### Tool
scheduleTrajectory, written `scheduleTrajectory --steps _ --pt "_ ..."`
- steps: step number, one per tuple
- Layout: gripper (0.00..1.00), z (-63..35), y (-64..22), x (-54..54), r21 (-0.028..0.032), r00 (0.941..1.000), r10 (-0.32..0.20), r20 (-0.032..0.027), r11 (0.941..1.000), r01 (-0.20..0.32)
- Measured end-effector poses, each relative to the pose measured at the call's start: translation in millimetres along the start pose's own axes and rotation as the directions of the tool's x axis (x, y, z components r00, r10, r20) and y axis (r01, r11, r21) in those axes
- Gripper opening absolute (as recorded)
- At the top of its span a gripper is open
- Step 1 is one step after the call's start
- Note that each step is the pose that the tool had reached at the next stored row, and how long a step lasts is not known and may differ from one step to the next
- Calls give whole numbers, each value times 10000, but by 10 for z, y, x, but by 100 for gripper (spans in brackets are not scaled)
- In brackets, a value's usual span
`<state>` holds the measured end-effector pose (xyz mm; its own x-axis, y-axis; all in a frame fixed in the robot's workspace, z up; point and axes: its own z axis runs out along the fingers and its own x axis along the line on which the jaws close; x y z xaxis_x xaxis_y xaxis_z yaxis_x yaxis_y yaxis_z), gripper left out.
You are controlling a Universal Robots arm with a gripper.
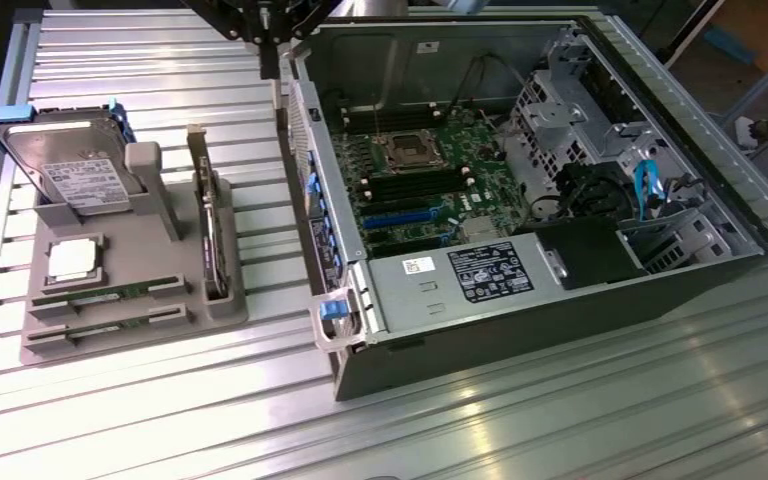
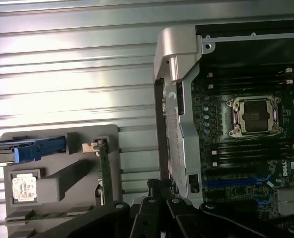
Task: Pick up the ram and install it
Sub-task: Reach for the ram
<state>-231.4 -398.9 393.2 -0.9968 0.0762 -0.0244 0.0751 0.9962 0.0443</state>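
gripper [image 1: 269, 66] jaws together, holding nothing, up high and well apart from the gray holder [image 1: 224, 312], off toward the exterior view's right. ram [image 1: 107, 293] lies slotted in the holder, just beside the silver cpu [image 1: 73, 259]; twin stick [image 1: 104, 323] in the next slot.

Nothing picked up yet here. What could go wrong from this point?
1. The gripper hangs shut beside the case; lowered like that onto a ram stick, it might press it instead of grasping.
2. The other stick and the processor lie right beside it; an off grasp could knock either.
3. The upright card stands at the holder's edge toward the case; a low sweep could clip it.
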Motion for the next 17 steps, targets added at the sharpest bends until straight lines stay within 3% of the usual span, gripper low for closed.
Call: scheduleTrajectory --steps 4,12,17 --pt "11 -4 -13 165 -1 10000 0 1 10000 0" --pt "11 -10 -28 370 -1 10000 1 1 10000 -1" --pt "11 -16 -45 599 -1 10000 0 1 10000 0"
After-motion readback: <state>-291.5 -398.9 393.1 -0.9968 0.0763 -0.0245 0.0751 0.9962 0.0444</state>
